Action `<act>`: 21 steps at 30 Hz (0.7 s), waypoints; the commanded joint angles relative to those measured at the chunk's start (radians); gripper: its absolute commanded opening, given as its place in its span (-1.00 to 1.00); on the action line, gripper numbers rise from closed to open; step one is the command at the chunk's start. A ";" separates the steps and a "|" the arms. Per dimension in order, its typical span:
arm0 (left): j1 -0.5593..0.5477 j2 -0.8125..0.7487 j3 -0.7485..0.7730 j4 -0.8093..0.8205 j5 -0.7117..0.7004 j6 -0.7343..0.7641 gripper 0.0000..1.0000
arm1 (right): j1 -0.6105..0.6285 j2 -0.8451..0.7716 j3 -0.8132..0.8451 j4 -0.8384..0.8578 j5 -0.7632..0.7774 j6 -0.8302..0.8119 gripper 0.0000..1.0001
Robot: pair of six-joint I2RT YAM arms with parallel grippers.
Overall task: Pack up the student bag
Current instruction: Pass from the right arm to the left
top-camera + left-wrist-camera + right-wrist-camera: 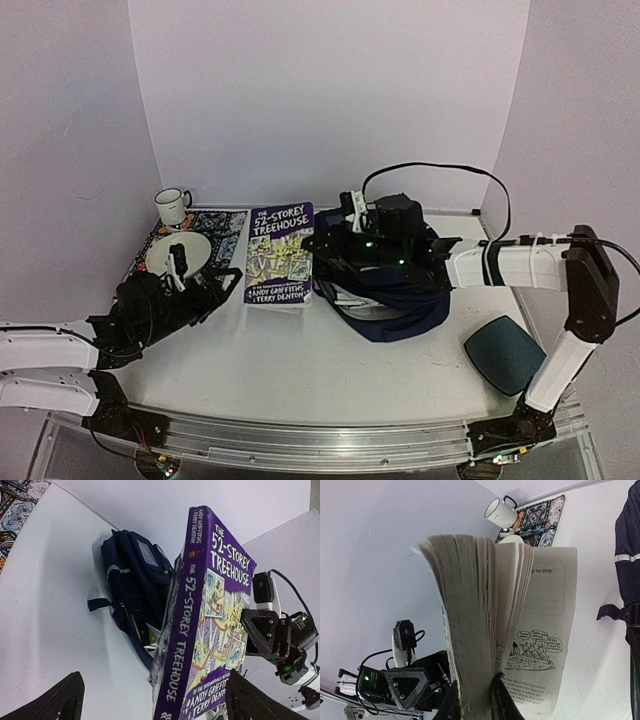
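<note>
From above, the student bag (395, 305) lies on the table (300, 370), right of the middle. The book (280, 252) is just beside it, not inside. The right gripper (325, 245) is at the book's edge on the bag side, and the left gripper (222, 287) is near the other edge.

In the left wrist view, its fingers (59, 700) stand wide apart and hold nothing. The book is upright in front of them.

In the right wrist view, the pincer is clamped on a bundle of the book's pages.

I judge that the packing is hardly begun: the book must yet go into the bag.

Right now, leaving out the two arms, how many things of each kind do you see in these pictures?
book: 1
backpack: 1
mug: 1
plate: 1
patterned mat: 1
dark teal pouch: 1
Total: 6
</note>
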 commanded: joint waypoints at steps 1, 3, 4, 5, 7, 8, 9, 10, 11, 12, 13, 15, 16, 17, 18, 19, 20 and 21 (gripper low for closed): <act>-0.005 0.065 -0.027 0.259 0.055 -0.031 0.99 | 0.001 -0.065 0.003 0.207 0.050 0.060 -1.00; -0.006 0.102 -0.016 0.300 0.068 -0.029 0.99 | 0.001 -0.064 -0.001 0.238 0.065 0.078 -1.00; -0.006 0.120 -0.009 0.313 0.074 -0.028 0.99 | 0.001 -0.064 -0.004 0.256 0.076 0.088 -1.00; -0.007 0.135 0.002 0.328 0.076 -0.028 0.99 | 0.001 -0.064 -0.009 0.274 0.084 0.096 -1.00; -0.010 0.168 0.011 0.368 0.078 -0.020 0.99 | 0.001 -0.064 -0.013 0.306 0.100 0.112 -1.00; -0.013 0.180 0.016 0.393 0.077 -0.018 0.99 | 0.000 -0.064 -0.015 0.318 0.105 0.121 -1.00; -0.013 0.194 0.020 0.417 0.079 -0.015 0.99 | 0.000 -0.060 -0.018 0.334 0.111 0.130 -1.00; -0.015 0.216 0.025 0.444 0.083 -0.013 0.99 | 0.000 -0.058 -0.020 0.353 0.118 0.141 -1.00; -0.017 0.239 0.030 0.476 0.087 -0.014 0.99 | 0.001 -0.053 -0.022 0.373 0.123 0.154 -1.00; -0.018 0.259 0.034 0.519 0.093 -0.015 0.99 | 0.001 -0.048 -0.024 0.392 0.127 0.168 -1.00; -0.020 0.284 0.040 0.555 0.103 -0.016 0.99 | 0.001 -0.042 -0.027 0.413 0.131 0.183 -1.00; -0.023 0.342 0.061 0.610 0.117 -0.019 0.99 | 0.001 -0.027 -0.030 0.456 0.137 0.212 -1.00; -0.024 0.368 0.073 0.629 0.122 -0.018 0.99 | 0.002 -0.022 -0.029 0.469 0.141 0.225 -1.00; -0.025 0.392 0.083 0.652 0.125 -0.016 0.99 | 0.001 -0.017 -0.028 0.481 0.142 0.238 -1.00; -0.026 0.416 0.090 0.677 0.123 -0.012 0.99 | 0.002 -0.011 -0.026 0.494 0.139 0.251 -1.00; -0.026 0.436 0.095 0.700 0.117 -0.007 0.99 | 0.002 -0.006 -0.025 0.505 0.136 0.261 -1.00; -0.026 0.450 0.100 0.725 0.110 -0.002 0.99 | 0.002 -0.003 -0.024 0.511 0.133 0.267 -1.00; -0.027 0.467 0.106 0.748 0.103 0.004 0.99 | 0.002 -0.002 -0.025 0.518 0.132 0.275 -1.00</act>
